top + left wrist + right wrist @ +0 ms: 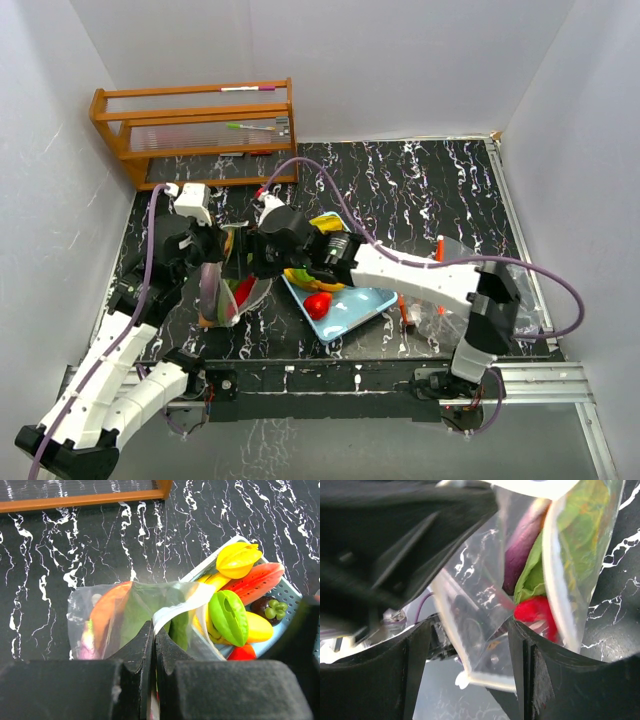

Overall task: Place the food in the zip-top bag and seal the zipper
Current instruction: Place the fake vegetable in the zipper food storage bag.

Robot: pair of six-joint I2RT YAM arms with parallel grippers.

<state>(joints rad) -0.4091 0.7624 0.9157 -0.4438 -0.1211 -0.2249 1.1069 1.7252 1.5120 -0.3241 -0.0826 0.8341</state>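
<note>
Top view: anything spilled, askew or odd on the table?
Yes. A thin orange-red piece lies on the table just right of the blue tray, a similar piece further right; both outside the tray. The bag, pinched by the left gripper, looks intact.

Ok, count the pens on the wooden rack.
2: a white-and-pink pen atop the wooden rack, a green pen on its middle shelf. More may be hidden.
</note>
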